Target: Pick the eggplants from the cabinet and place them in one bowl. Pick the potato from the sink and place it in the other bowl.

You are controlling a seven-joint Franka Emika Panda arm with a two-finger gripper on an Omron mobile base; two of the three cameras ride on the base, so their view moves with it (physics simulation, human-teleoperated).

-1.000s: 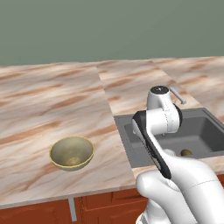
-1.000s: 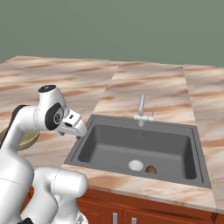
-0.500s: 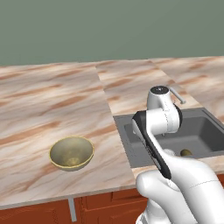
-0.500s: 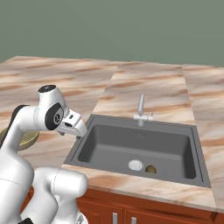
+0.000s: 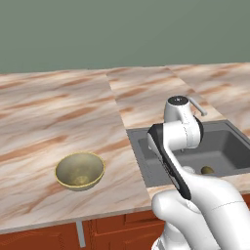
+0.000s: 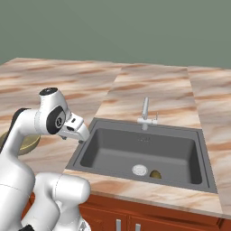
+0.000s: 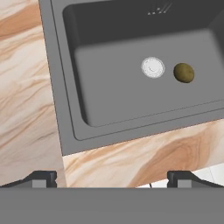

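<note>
Nothing shifted across the last second: same table point(image 5: 58, 122), same sink point(image 6: 149, 151) set in near its front edge, arm parked as before. Hung over the sink's front left corner, hand point(image 7: 111, 177) spread wide and holding nothing. Sat on the table left of the sink, olive-tan bowl point(image 5: 79, 170), empty. Lay by the white drain point(image 7: 152, 67) near the middle of the basin, potato point(image 7: 183, 72), untouched. Likely a pause ahead of the reach down.

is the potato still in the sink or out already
In the sink. The potato lies on the basin floor of the sink, right beside the white drain, with nothing gripping it.
</note>
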